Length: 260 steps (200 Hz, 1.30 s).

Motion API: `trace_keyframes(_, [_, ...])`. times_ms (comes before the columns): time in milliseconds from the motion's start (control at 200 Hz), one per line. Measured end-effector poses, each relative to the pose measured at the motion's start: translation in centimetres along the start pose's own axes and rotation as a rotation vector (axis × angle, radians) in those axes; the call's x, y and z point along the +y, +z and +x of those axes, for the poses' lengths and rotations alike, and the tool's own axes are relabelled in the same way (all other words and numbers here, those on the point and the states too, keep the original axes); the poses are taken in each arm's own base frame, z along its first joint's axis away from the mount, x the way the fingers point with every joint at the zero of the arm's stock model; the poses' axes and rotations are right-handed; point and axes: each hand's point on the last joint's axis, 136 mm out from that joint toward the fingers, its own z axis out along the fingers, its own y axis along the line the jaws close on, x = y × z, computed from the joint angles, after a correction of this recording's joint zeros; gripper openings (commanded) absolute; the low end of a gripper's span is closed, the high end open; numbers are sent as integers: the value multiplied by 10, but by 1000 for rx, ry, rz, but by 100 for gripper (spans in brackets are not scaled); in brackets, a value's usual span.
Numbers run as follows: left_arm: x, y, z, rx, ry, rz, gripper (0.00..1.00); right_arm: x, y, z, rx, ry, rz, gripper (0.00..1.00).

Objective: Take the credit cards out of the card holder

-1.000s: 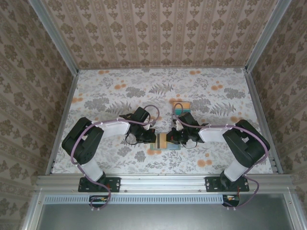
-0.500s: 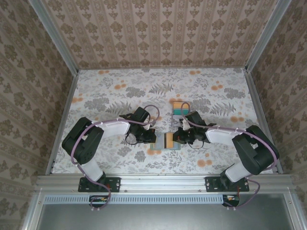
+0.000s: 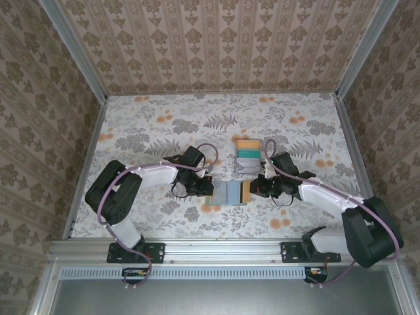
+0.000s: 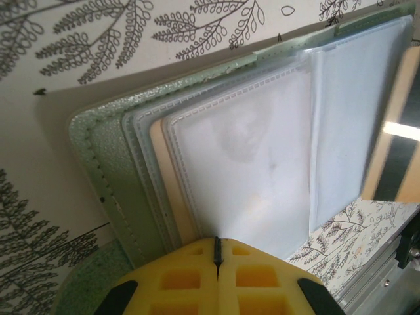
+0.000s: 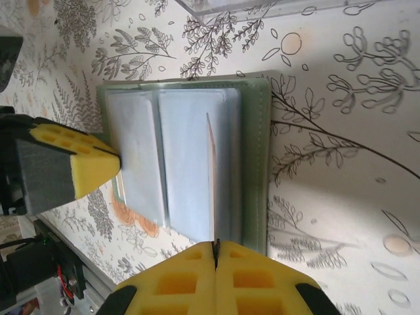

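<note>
The card holder [image 3: 226, 193] lies open on the table, sage-green cover [image 5: 256, 151] down, pale grey-blue sleeves [image 4: 249, 138] up. My left gripper [image 3: 209, 189] is shut, and its yellow tips [image 4: 216, 240] rest on the left leaf's sleeve; it also shows in the right wrist view [image 5: 117, 156]. My right gripper [image 3: 252, 191] is shut on an orange credit card [image 3: 245, 191] at the holder's right edge. I see this card edge-on, standing upright over the right leaf [image 5: 211, 177], and its black stripe shows in the left wrist view [image 4: 394, 154]. Other credit cards [image 3: 247, 156], orange and teal, lie in a clear plastic tray just behind.
The floral tablecloth [image 3: 164, 131] spreads out behind and to both sides. Patterned walls [image 3: 216, 39] with metal posts close the table in. An aluminium rail [image 3: 216, 248] runs along the near edge, close below the holder.
My right gripper has slid to the right with the orange card, drawing it from the holder's middle to its right edge. The left gripper has stayed put.
</note>
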Motion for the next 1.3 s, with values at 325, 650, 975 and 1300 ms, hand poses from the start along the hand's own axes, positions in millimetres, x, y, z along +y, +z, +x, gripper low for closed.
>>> trace_keyframes(325, [-18,-32,-24,-89,32,6,37,55,-65,-58,-151,-257,85,0])
trace_keyframes(650, [-50,-114,-54,-359,86,60,99,65,-79,-119,-167,-681,315,0])
trace_keyframes(975, [-23,-164,-48,-553,29,-2,100,79,-70,-173,-104,-1079,464,0])
trace_keyframes(1300, [-5,-170,-41,-580,-28,-34,99,66,-52,-172,29,-1388,572,0])
